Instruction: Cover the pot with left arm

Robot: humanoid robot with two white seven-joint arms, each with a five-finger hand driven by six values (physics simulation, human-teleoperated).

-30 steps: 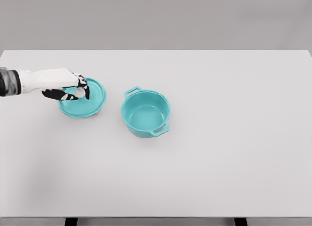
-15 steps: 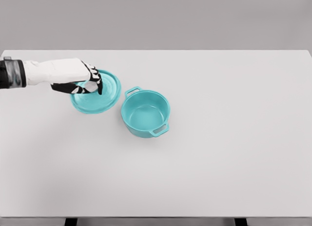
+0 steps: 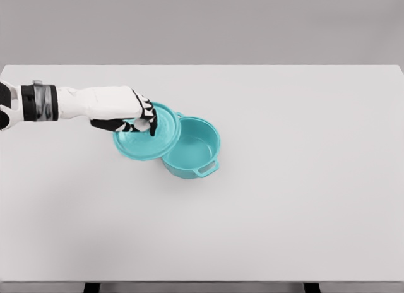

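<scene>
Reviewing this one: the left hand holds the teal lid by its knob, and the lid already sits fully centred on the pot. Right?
Not quite. The head view shows the left hand gripping the lid at its knob, but the lid overlaps only the pot's left rim; most of the opening is uncovered.

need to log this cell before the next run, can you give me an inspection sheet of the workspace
surface: plain white rectangular table, no marks seen
job's things: round teal pot with two side handles, upright and empty; round teal lid held above the table, overlapping the pot's left rim in this view, not centred on it
clutter: nothing seen
hands: left hand, white with black finger joints, closed on the lid's top from the left; right hand not in view
cables: nothing seen
surroundings: plain grey backdrop behind the table; dark table legs at the bottom edge
</scene>
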